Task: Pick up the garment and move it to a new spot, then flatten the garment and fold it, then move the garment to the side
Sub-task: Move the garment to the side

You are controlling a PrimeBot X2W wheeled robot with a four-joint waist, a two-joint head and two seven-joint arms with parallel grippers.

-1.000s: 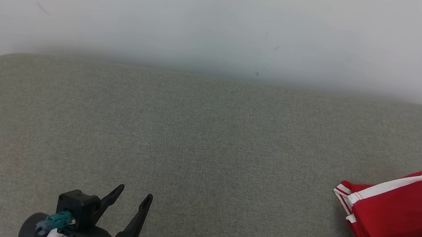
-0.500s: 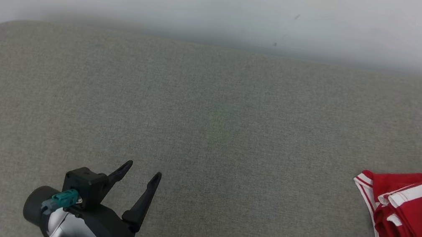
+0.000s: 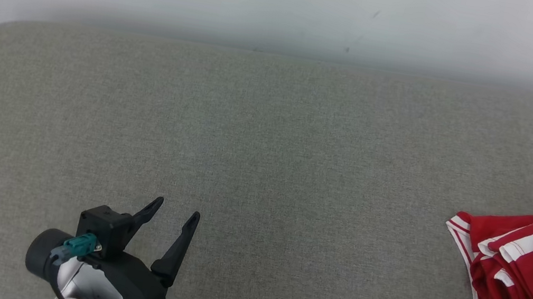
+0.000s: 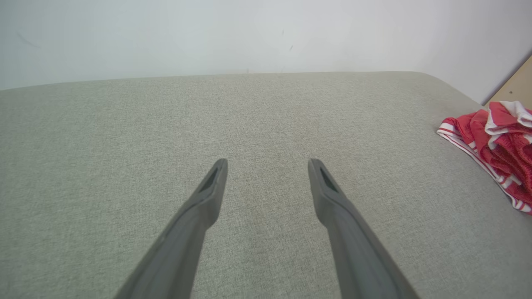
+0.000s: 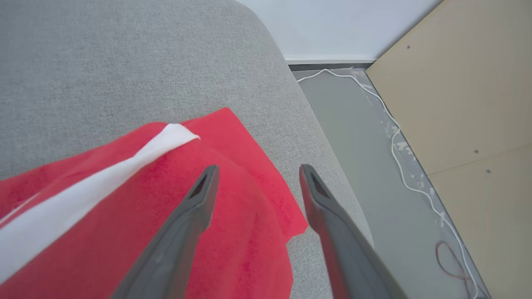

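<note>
Nearest the camera, the left gripper (image 3: 177,207) hangs over the grey cushion (image 3: 267,144), jaws wide apart with nothing between them. Over on the right, the right gripper (image 5: 258,168) has its jaws apart too, right above the garment (image 5: 166,199) but not pinching it. The garment's red with white stripes, lying bunched at the cushion's right edge. Past that edge there's floor (image 5: 357,137) with a white cable (image 5: 394,135), a wooden panel (image 5: 457,83), and the wall (image 3: 289,3) behind.
</note>
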